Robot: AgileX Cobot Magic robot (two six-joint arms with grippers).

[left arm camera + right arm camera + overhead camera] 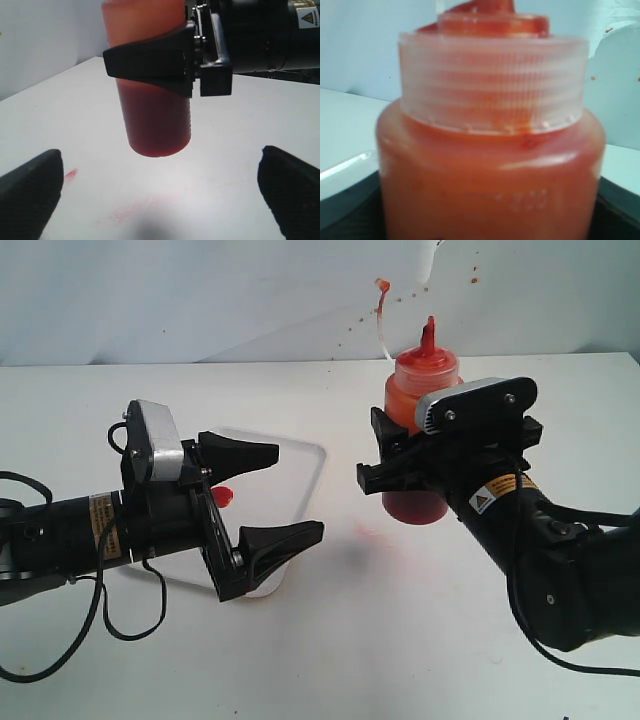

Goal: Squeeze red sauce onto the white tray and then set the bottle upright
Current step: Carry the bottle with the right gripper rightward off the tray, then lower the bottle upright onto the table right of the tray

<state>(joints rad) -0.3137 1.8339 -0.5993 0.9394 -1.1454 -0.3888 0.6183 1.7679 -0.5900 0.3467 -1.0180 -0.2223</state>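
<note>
The bottle [418,390] is upright right of centre, its red nozzle [428,335] pointing up and its small cap [382,285] sticking up on a strap. My right gripper [385,455] is shut on the bottle's middle. In the left wrist view one black finger [150,62] crosses the bottle [157,115]. Its base hangs clear above the table. The bottle [490,185] fills the right wrist view. The white tray [300,455] lies left of it, with a red sauce blob [222,495] on it. My left gripper [297,490] hovers open over the tray, holding nothing.
Faint pinkish smears mark the table [370,532] between tray and bottle, also visible in the left wrist view as smears [130,212]. Red specks dot the back wall [350,335]. Loose black cable [120,625] hangs under the left arm.
</note>
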